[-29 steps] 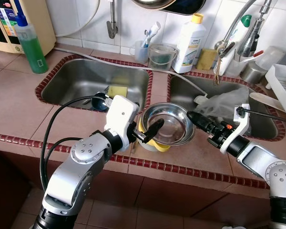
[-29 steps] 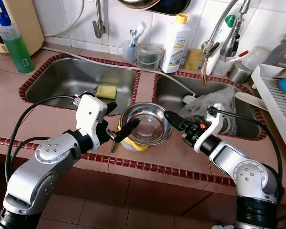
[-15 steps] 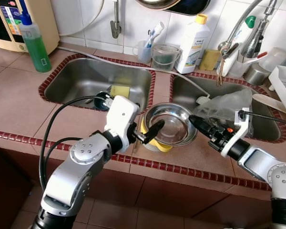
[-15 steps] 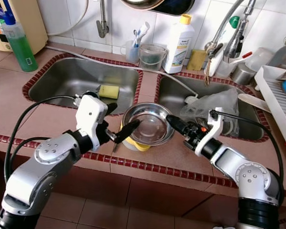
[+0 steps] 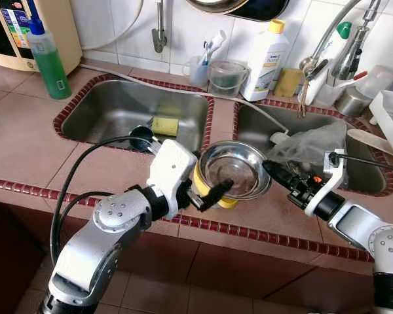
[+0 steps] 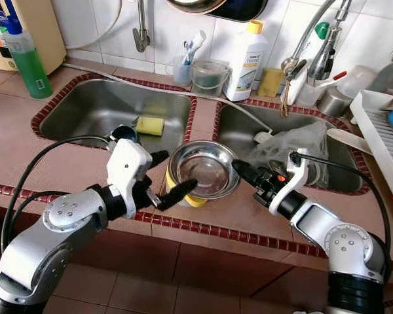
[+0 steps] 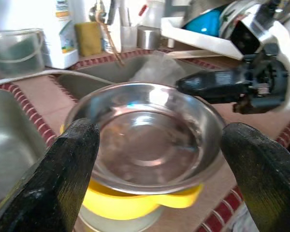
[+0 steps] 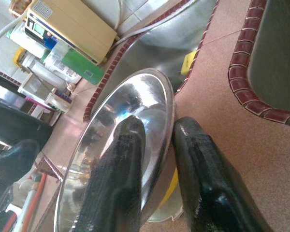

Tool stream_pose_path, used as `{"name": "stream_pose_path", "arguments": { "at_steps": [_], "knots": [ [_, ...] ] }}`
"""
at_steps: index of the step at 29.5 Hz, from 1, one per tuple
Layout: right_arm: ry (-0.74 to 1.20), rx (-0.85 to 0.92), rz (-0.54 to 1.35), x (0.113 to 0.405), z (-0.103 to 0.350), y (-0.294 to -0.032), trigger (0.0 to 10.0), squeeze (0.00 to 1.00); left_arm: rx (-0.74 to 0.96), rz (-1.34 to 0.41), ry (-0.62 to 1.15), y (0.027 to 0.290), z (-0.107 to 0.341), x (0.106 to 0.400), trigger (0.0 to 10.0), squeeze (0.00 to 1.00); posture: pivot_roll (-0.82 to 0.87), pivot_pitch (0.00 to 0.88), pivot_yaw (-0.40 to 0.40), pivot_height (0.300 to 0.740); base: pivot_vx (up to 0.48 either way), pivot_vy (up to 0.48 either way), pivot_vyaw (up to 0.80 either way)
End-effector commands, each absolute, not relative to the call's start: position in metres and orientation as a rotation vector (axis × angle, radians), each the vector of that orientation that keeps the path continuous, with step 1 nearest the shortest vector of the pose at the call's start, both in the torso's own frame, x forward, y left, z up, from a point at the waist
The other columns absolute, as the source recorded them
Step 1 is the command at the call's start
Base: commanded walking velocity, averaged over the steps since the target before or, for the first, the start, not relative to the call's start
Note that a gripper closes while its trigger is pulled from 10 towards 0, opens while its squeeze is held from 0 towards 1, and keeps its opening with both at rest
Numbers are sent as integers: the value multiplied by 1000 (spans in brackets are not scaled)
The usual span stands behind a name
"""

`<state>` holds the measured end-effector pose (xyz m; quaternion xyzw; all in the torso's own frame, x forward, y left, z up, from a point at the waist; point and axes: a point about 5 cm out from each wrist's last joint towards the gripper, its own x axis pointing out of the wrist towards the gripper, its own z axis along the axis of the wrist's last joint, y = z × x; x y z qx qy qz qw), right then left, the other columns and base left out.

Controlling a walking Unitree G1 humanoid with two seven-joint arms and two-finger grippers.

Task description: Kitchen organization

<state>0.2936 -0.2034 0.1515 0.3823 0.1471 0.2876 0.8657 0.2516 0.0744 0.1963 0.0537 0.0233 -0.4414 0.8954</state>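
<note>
While right pincer [image 6: 239,169] pinches bowl [image 6: 203,170] rim

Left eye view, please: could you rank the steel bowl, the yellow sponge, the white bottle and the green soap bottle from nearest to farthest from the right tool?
1. Steel bowl: its rim sits between the right tool's fingers.
2. White bottle: behind, against the tiled wall.
3. Yellow sponge: in the left sink basin.
4. Green soap bottle: far left back corner of the counter.

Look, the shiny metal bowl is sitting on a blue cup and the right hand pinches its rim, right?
Almost. The cup under the metal bowl is yellow, not blue, as the left wrist view shows. The right hand does pinch its rim.
</note>
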Motion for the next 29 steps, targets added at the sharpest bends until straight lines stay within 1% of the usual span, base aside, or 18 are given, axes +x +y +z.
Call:
{"name": "stream_pose_path", "arguments": {
  "at_steps": [1, 22, 23, 24, 25, 26, 27, 28, 29],
  "knots": [
    [303, 799, 587, 293, 151, -209, 0, 0, 115, -950, 44, 70, 198, 246, 10000, 0, -31, 75, -93, 740, 0, 0, 0],
    [295, 803, 578, 297, 152, -213, 0, 0, 117, -952, 56, 69, 198, 245, 10000, 0, -29, 76, -95, 740, 0, 0, 0],
    [288, 813, 585, 297, 153, -213, 627, 0, 117, -951, 56, 69, 198, 246, 10000, 0, -29, 76, -95, 740, 0, 0, 0],
    [276, 824, 592, 297, 155, -212, 3176, 0, 117, -950, 56, 69, 198, 246, 10000, 0, -29, 73, -92, 740, 0, 0, 0],
    [276, 824, 592, 297, 155, -212, 3176, 0, 117, -950, 56, 69, 198, 246, 10000, 0, -29, 73, -92, 740, 0, 0, 0],
    [260, 839, 602, 297, 157, -212, 5882, 0, 117, -948, 56, 69, 198, 246, 10000, 0, -27, 72, -93, 740, 0, 0, 0],
    [251, 849, 610, 297, 158, -211, 5882, 0, 117, -948, 56, 69, 197, 246, 10000, 0, -27, 72, -93, 740, 0, 0, 0],
    [239, 861, 618, 297, 159, -211, 9255, 0, 118, -947, 56, 69, 197, 246, 10000, 0, -27, 72, -93, 740, 0, 0, 0],
    [224, 874, 630, 297, 161, -210, 10000, 0, 117, -946, 57, 69, 197, 246, 10000, 0, -27, 72, -93, 740, 0, 0, 0]
  ]
}}
